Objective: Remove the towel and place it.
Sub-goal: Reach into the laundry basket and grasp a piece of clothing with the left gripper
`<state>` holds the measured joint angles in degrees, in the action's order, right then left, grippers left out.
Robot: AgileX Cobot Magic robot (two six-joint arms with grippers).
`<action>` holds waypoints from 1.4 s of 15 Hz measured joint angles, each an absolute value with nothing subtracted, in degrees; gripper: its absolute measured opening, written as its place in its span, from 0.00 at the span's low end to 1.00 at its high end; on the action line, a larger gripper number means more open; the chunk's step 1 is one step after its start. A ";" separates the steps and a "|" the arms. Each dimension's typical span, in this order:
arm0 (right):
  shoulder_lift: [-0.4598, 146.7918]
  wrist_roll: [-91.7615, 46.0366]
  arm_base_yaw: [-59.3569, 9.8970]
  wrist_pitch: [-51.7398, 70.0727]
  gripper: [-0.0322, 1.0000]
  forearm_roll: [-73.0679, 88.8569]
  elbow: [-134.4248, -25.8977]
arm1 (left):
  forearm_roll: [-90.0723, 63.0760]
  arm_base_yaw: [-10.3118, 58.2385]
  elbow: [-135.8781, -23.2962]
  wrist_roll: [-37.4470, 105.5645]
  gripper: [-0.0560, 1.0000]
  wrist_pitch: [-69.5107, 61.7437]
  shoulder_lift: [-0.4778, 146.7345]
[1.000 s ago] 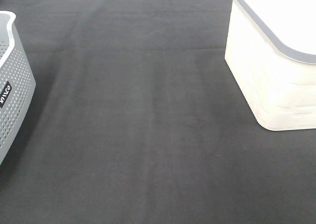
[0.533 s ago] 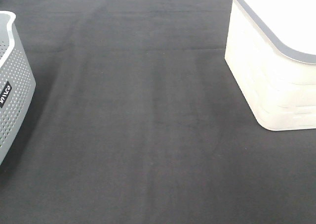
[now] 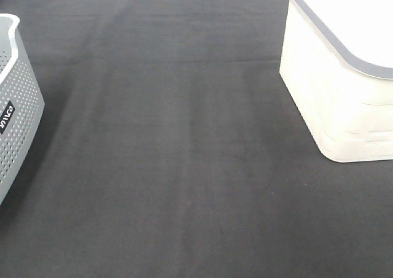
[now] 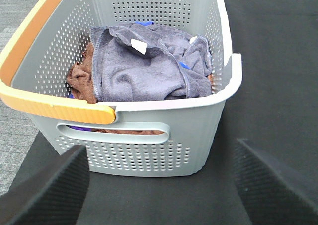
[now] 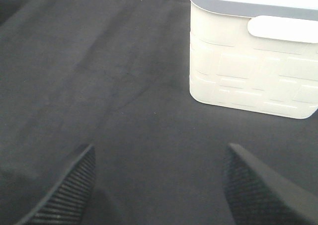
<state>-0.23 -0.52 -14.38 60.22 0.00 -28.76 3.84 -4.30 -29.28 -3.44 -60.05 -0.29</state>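
The grey-purple towel (image 4: 144, 66) with a small white tag lies crumpled on top of other cloths inside the grey perforated basket (image 4: 149, 150), seen in the left wrist view. My left gripper (image 4: 161, 185) is open and empty, apart from the basket, facing its near wall. My right gripper (image 5: 159, 185) is open and empty above the black mat, short of the white basket (image 5: 248, 71). Neither gripper shows in the exterior high view, where the grey basket (image 3: 18, 124) sits at the left edge and the white basket (image 3: 338, 94) at the right.
A brown cloth (image 4: 79, 76) and bits of blue cloth (image 4: 144, 24) lie under the towel. The grey basket has an orange rim handle (image 4: 44, 101). A black mat (image 3: 178, 155) covers the table between the two baskets.
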 joint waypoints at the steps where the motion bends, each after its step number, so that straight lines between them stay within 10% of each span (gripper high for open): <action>1: -0.23 -0.52 -14.38 60.22 0.72 0.00 -28.76 | 3.84 -4.30 -29.28 -3.44 0.76 -60.05 -0.29; 21: -0.23 -0.52 -14.38 60.22 0.72 0.00 -28.76 | 5.04 -4.30 -34.26 -8.88 0.76 -57.98 8.88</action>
